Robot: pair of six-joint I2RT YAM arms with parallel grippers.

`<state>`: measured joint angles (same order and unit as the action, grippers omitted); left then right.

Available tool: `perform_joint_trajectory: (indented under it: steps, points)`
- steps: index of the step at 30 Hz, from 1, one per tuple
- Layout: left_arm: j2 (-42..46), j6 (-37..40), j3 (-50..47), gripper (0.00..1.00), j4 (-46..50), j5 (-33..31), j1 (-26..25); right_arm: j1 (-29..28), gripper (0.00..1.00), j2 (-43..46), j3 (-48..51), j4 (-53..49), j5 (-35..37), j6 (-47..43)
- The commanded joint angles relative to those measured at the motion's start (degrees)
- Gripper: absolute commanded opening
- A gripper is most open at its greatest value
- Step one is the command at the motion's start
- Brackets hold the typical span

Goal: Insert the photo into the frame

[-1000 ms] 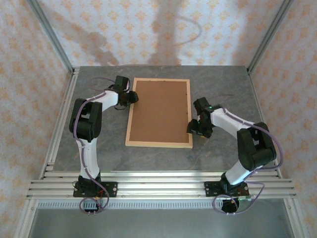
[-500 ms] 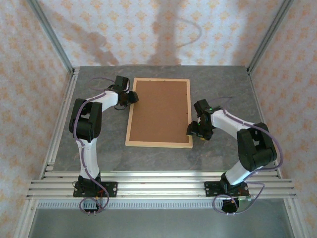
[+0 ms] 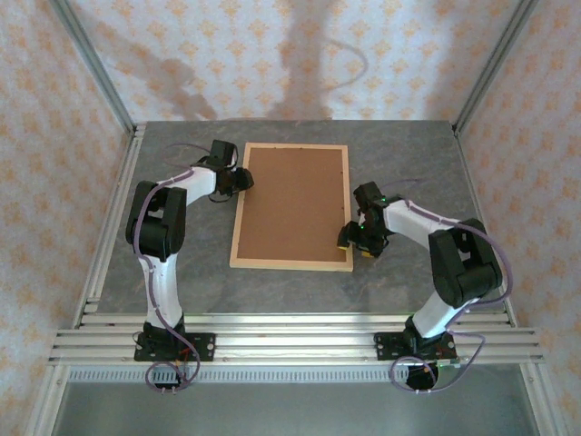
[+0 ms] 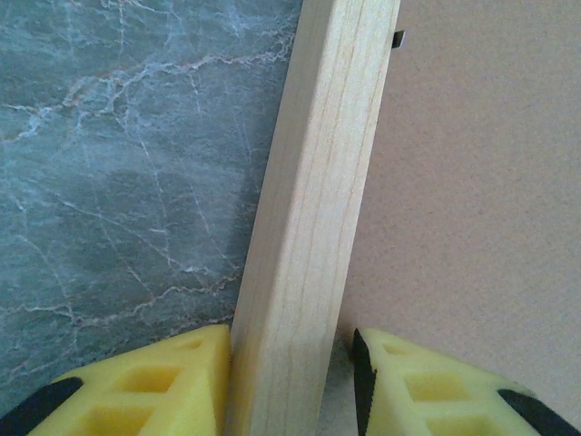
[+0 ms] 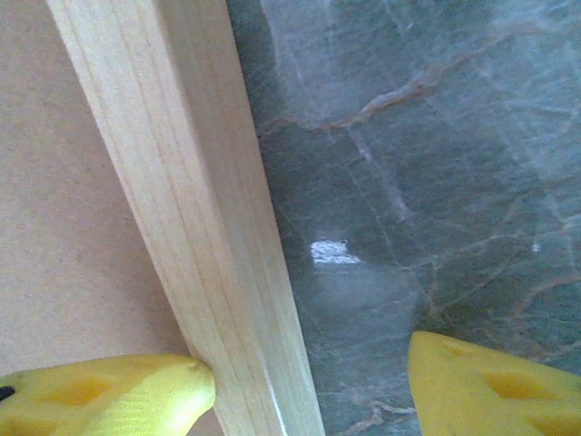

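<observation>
Grey marble-patterned bench carries the large light natural-wood picture frame lying flat at its middle, back up, the brown backing board seated inside it. My left gripper is part open across the frame's left rail near the far corner, yellow pads on either side. My right gripper straddles the right rail near the near corner but is released: the inner pad touches the wood and the outer pad stands apart. I judge a two-handed lift is coming, so I'd close both squarely first, then raise both ends level to avoid twisting.
</observation>
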<state>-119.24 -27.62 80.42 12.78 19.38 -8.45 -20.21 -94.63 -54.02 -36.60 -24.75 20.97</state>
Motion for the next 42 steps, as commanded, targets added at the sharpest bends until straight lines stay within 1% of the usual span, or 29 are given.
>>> perform_joint_trajectory:
  steps: [1,9,15,21,24,28,29,34,38,42]
  points:
    - [0.5,-0.27,-2.38,0.4,6.44,0.48,0.1,-0.75,0.66,-6.06,4.25,5.24,0.87,1.77]
    - [0.94,-0.44,-2.9,0.4,6.47,0.25,0.14,-0.82,0.66,-8.04,4.93,7.17,0.34,2.29]
    - [1.05,-0.52,-2.98,0.4,6.38,0.19,0.19,-0.81,0.66,-4.44,1.85,5.08,-0.18,1.66]
    - [2.55,0.52,-2.65,0.41,7.38,-1.17,0.45,-0.43,0.67,0.89,-4.29,-2.2,6.77,-1.91]
    - [3.17,0.63,-2.29,0.46,7.84,-1.17,0.72,0.63,0.67,1.36,-7.19,-3.23,6.73,-3.16]
    - [4.03,0.51,-1.76,0.54,8.4,-0.05,0.95,2.44,0.67,-1.09,-11.96,-2.41,3.49,-4.48]
    - [4.39,0.7,-1.76,0.56,8.56,-0.09,0.98,2.75,0.67,-2.09,-13.1,-2.07,2.98,-4.96]
    - [6.29,1.24,-1.91,0.73,9.88,-1.29,1.15,4.07,0.67,-8.07,-19.79,1.07,2.17,-6.38]
    - [7.7,0.92,-3.11,0.81,9.97,-1.5,1.65,5.42,0.66,-13.31,-24.08,2.76,1.75,-7.01]
    - [9.05,-0.14,-5.4,0.87,8.59,-0.42,3.01,5.59,0.63,-17.97,-28.44,0.85,4.2,-9.65]
